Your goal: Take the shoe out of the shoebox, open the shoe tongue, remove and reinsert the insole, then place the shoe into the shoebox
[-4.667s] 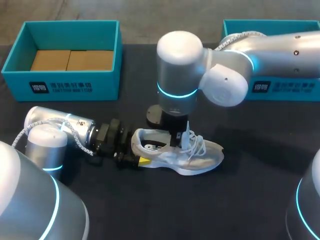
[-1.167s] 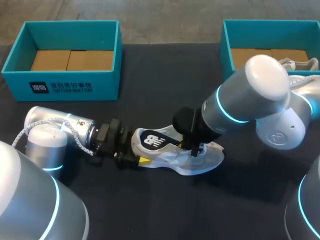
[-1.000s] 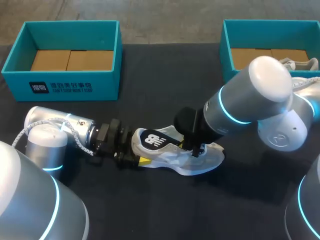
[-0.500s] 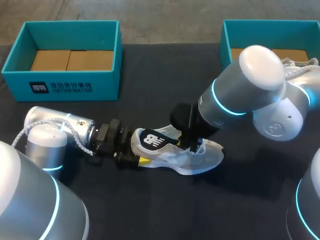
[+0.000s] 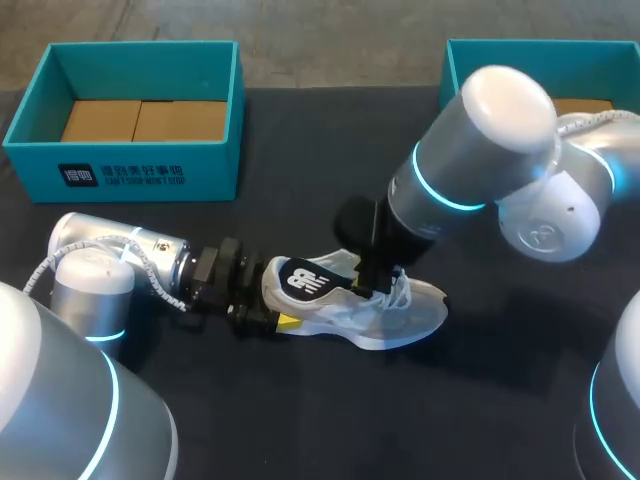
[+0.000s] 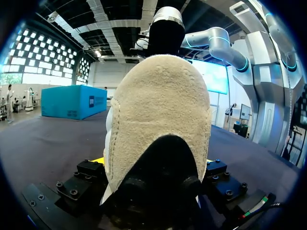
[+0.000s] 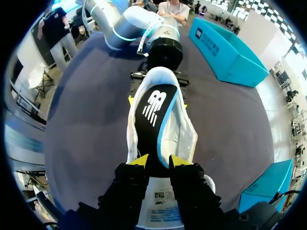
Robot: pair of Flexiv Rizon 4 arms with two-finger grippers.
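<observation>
At the near side of the black worktop (image 5: 300,420) the left gripper (image 5: 270,318) lies level and is clamped on the heel of a white sneaker (image 5: 405,318), which lies on its sole with the toe pointing away from that gripper. Above the sneaker's laces the right gripper (image 7: 159,162) has its 2 yellow tips nearly together, pinching the front end of the black, blue-edged insole (image 7: 154,108), which bears a white logo; under that gripper the tongue (image 7: 156,203) shows a printed label too small to read. At the worktop's far edge stand 2 teal shoeboxes well apart, the left shoebox (image 5: 130,172) with a white printed mark on its front wall, the right shoebox (image 5: 455,80) partly hidden by the right arm.
</observation>
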